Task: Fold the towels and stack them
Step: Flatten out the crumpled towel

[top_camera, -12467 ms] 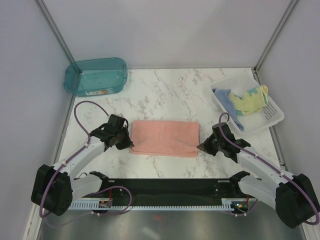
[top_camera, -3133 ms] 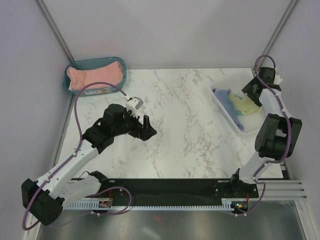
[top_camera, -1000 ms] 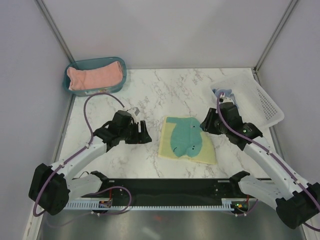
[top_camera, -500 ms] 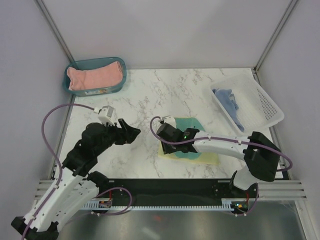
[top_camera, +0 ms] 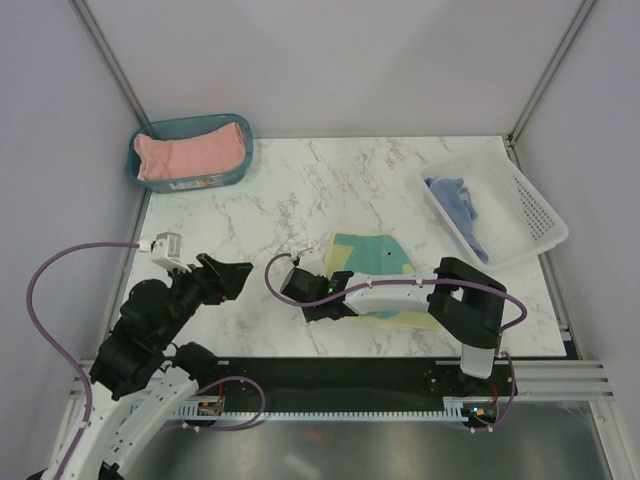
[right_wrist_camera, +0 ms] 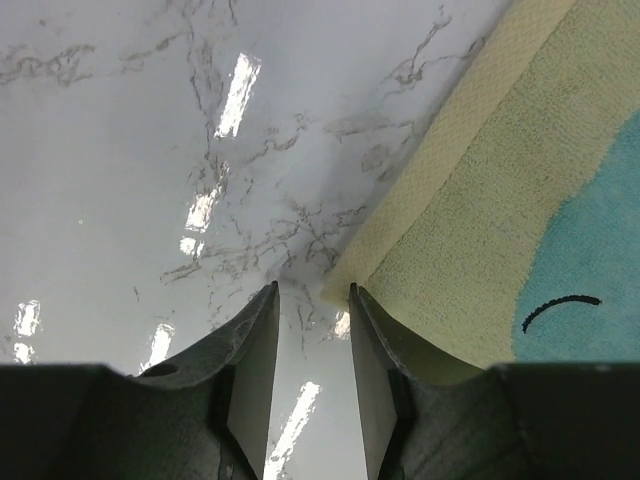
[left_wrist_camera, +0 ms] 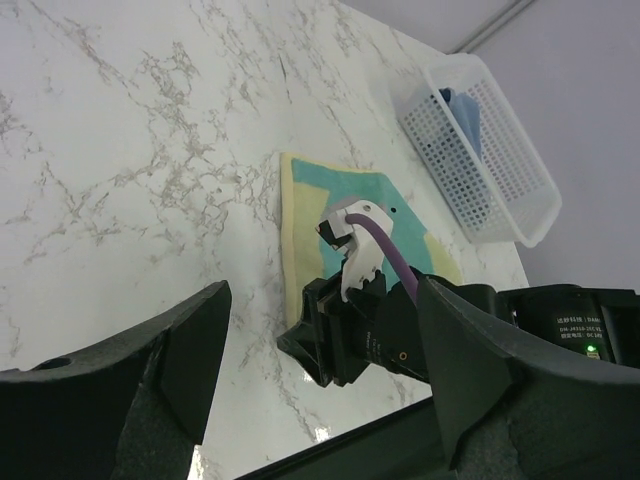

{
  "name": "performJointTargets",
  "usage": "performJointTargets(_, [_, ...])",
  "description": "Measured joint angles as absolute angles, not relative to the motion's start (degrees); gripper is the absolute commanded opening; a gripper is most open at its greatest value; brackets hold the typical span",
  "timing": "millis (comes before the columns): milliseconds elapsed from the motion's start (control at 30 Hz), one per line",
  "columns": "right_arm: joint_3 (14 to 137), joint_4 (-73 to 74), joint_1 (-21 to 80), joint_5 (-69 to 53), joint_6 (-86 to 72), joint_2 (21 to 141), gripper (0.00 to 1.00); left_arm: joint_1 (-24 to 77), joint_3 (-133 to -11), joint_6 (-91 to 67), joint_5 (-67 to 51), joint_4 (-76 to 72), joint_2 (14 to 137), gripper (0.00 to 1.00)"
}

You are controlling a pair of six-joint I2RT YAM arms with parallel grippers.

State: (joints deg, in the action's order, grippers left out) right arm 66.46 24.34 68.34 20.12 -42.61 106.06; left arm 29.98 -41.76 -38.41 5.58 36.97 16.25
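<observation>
From above, the right arm covers the yellow towel's near edge and left corner — the right wrist view cuts off all but that corner. Beyond it, from the left wrist, the basket's mesh veils the blue towel.

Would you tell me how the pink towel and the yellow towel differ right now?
The pink towel is plain; the yellow towel carries a teal print. The pink towel lies folded in the teal bin, while the yellow towel lies spread on the table. The right gripper sits at the yellow towel's corner; neither arm is near the pink towel. Both are soft cloths.
</observation>
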Motion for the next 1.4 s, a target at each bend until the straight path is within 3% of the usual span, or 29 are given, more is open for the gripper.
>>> performJointTargets(767, [66.1, 25.1, 68.5, 25.6, -42.3, 106.1, 0.43, 30.0, -42.0, -38.8, 10.6, 39.2, 13.9, 0.83])
performJointTargets(900, [64.0, 21.7, 68.2, 24.3, -42.9, 105.8, 0.26, 30.0, -41.4, -39.0, 11.7, 39.2, 14.0, 0.84])
performJointTargets(933, [63.0, 20.3, 68.2, 24.1, -43.1, 105.3, 0.15, 30.0, -41.2, -39.2, 12.0, 39.1, 14.0, 0.84])
performJointTargets(1033, [59.9, 17.2, 68.1, 23.2, -43.2, 103.2, 0.0, 30.0, -40.1, -39.4, 12.1, 39.2, 15.1, 0.84])
performJointTargets(1200, [56.5, 20.6, 68.2, 21.5, -41.5, 96.2, 0.0, 30.0, -39.1, -40.0, 11.7, 38.9, 18.8, 0.84])
performJointTargets(1400, [56.4, 26.4, 67.4, 21.5, -40.2, 74.6, 0.0, 30.0, -38.0, -40.0, 7.0, 33.9, 25.7, 0.84])
